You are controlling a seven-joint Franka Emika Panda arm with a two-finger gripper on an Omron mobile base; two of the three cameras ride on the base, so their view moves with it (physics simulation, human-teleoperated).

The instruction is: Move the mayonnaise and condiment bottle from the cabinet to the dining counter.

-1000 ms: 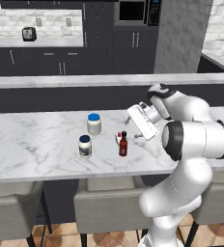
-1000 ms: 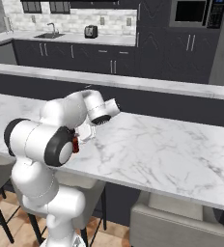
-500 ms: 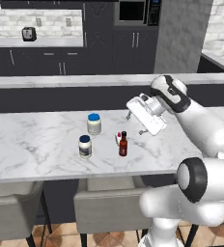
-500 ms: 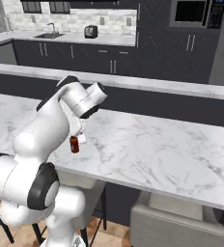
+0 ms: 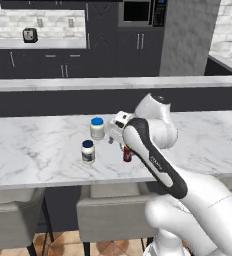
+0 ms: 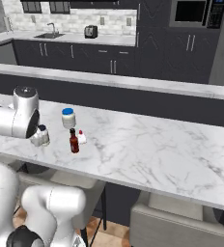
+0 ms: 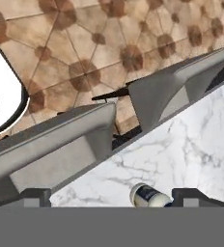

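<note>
White-marble surface under gripper; gripper empty, jaws spread wide, hovering near mayonnaise jar with dark navy lid. Mayonnaise upright on surface, in front of cream jar toward stool side. Condiment bottle upright, right of mayonnaise, partly behind forearm in left base view. Grey stools tucked below front edge of surface. Black cabinet well behind surface.
</note>
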